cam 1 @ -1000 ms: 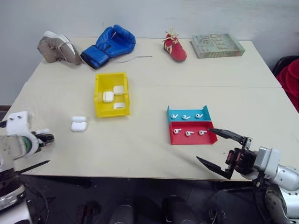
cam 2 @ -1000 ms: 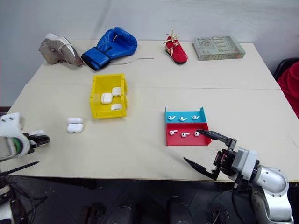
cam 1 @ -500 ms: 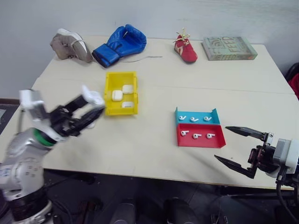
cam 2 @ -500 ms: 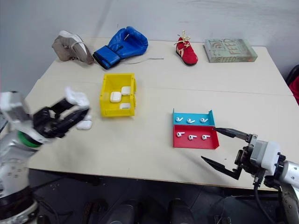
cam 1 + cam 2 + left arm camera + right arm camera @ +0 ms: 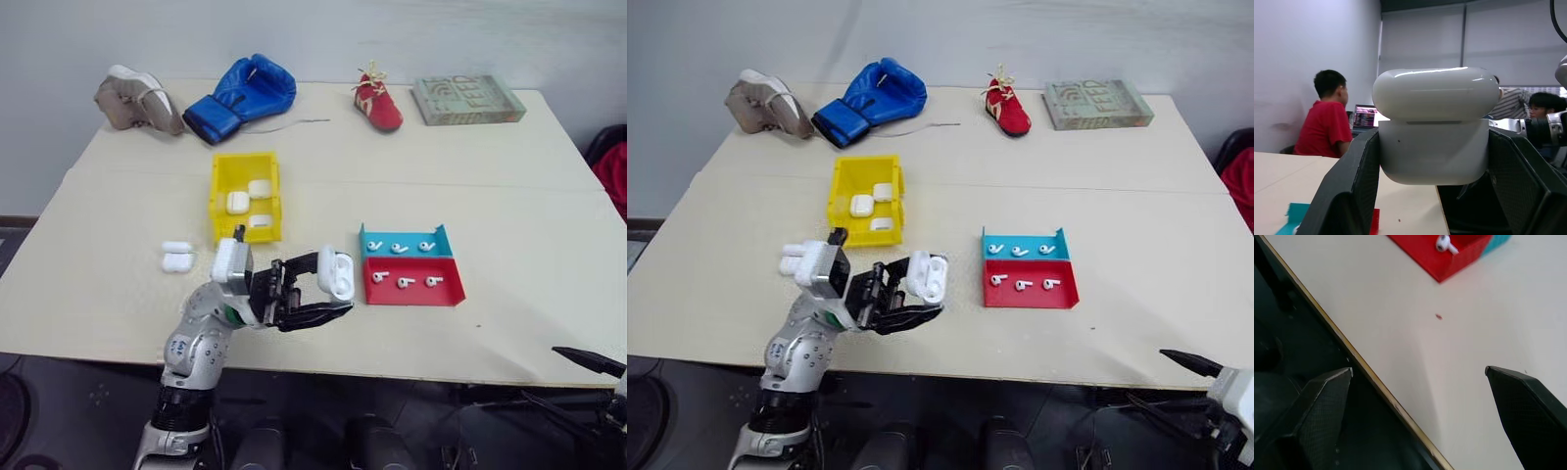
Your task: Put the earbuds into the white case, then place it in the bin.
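Left eye view: left gripper [image 5: 330, 295], newly swung to frame centre, clamps white case [image 5: 339, 274] above desk [image 5: 509, 215] beside tray [image 5: 411, 277]; earbuds [image 5: 400, 283] unloaded. Right gripper [image 5: 1418, 396] withdrawn, wide open, empty. Bin [image 5: 245, 196] upper left.

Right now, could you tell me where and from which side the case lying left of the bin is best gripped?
Likely from above, jaws across the narrow width of the base, the larger part of the case. It lies flat on the table with its lid open, the bin standing apart.
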`<state>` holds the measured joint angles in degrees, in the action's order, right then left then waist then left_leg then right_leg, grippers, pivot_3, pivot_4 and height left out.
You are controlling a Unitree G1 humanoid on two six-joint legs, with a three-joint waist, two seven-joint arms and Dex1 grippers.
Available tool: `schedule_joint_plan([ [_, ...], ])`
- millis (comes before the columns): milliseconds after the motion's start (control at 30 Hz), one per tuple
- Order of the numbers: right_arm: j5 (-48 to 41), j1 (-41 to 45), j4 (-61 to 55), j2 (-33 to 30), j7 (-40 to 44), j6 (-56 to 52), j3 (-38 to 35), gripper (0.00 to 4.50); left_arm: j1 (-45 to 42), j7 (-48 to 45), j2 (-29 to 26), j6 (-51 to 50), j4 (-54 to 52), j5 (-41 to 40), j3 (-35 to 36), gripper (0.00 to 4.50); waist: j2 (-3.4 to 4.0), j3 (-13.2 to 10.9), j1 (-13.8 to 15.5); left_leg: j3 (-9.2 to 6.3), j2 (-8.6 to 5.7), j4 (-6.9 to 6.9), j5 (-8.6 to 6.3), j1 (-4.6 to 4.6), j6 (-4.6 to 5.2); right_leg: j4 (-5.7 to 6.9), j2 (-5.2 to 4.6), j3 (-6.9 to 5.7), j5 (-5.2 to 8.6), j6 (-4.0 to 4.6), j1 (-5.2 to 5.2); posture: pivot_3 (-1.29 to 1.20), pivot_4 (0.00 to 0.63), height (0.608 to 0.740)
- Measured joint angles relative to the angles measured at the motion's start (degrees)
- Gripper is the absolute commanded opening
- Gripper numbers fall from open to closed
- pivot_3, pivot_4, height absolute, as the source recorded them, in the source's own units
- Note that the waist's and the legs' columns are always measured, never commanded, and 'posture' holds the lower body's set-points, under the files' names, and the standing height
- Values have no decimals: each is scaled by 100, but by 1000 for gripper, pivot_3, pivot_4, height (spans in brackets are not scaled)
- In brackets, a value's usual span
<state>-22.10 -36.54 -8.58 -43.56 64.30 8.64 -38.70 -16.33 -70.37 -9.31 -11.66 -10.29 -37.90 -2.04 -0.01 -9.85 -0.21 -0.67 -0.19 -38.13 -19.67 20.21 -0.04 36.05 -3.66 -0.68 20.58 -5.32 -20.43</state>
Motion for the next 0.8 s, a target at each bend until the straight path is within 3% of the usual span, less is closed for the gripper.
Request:
schedule_joint_plan([
  [167,-210,620,-453,-830,111,-964,262,4500,124,-54,-100,264,141,93,-91,2798,20,11,-4,0,3,-3,1,-3,-2,4,5,4,0,0,1,0,150,740],
  [333,-421,1945,-977,-2022,200,-2214,1009,4500,198,2,-149,489,226,248,-140,2798,19,10,38,-19,2,-6,2,7,0,3,4,-3,-2,-4,-5,0,150,740],
  [567,38,4856,-867,-2434,225,-3291,3323,4500,330,160,-244,683,239,355,-160,2798,18,6,105,-32,0,-11,1,25,-2,-8,0,-10,-3,-5,-18,0,150,740],
  [667,448,5696,-588,-2340,350,-3502,4148,3969,355,201,-264,716,229,370,-185,2798,17,5,144,-36,0,-10,1,30,-2,-8,-2,-15,-3,-5,-23,0,150,740],
  [800,949,6258,-208,-2161,435,-3515,4793,2615,410,271,-307,747,216,382,-193,2798,17,6,153,-36,-2,-12,0,47,-2,-5,-8,-20,-3,-5,-41,0,150,740],
])
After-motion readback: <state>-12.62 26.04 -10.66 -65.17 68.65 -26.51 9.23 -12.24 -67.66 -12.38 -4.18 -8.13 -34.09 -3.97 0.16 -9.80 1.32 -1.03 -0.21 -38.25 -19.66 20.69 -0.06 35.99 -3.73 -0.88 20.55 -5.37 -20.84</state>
